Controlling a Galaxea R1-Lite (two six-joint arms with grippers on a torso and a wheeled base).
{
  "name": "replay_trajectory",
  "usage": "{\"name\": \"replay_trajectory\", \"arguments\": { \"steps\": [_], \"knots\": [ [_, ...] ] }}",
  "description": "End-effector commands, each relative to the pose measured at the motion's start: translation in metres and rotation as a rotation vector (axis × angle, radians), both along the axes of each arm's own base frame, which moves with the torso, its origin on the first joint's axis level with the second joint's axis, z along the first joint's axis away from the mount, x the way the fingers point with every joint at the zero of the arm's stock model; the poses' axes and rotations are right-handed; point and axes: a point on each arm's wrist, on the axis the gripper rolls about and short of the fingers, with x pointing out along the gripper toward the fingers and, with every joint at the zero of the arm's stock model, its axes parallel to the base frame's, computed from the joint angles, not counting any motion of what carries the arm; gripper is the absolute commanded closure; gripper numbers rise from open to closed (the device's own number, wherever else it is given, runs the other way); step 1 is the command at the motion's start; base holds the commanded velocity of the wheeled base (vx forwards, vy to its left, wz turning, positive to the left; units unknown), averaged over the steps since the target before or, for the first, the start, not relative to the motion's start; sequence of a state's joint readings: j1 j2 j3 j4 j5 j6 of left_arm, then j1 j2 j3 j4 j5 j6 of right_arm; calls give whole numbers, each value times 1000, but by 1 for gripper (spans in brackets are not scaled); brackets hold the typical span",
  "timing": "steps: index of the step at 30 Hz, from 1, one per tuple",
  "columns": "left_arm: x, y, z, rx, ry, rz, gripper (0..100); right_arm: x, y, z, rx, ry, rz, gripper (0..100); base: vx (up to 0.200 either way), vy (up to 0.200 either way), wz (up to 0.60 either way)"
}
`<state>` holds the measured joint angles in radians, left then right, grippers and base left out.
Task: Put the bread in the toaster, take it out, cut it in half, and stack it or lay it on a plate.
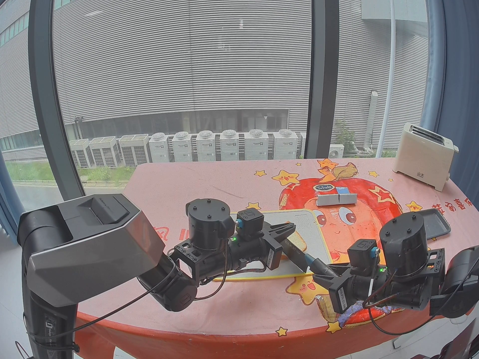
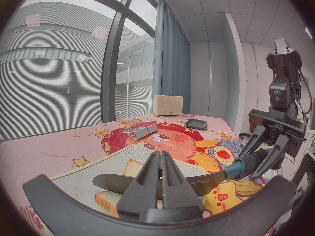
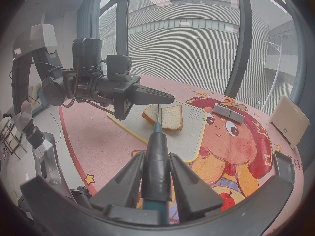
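Bread (image 3: 169,117) lies on the board (image 3: 193,138) at frame centre. Right fingers (image 3: 187,181) clamp the knife (image 3: 157,167) across it; left fingers (image 2: 147,177) are pressed together, empty. Toasting seems done and cutting underway, with the plate (image 1: 435,224) unfilled

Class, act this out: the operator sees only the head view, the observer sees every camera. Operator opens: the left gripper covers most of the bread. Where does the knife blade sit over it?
Observer: In the right wrist view the knife has its blade lined up with the middle of the bread.
Operator: Is the left gripper open?
Observer: No. The left wrist view shows the left gripper shut on nothing, and the blade crosses just beyond its fingers.
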<state>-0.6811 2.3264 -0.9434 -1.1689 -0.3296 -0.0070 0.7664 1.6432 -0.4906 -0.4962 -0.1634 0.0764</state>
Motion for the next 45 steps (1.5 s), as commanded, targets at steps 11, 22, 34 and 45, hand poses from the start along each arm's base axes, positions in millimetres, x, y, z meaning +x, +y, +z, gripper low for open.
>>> {"name": "replay_trajectory", "arguments": {
  "steps": [11,22,34,45],
  "knots": [
    [6,1,9,-26,-20,14,100,0,0,5,17,-14,-2,100,0,0,0],
    [19,11,28,-69,-58,54,100,4,2,7,28,-18,-9,100,0,0,0],
    [27,9,35,-108,-62,92,100,6,2,8,39,-17,-17,100,0,0,0],
    [28,6,10,-68,-15,91,100,7,3,4,31,-5,-19,100,0,0,0]
  ]
}}
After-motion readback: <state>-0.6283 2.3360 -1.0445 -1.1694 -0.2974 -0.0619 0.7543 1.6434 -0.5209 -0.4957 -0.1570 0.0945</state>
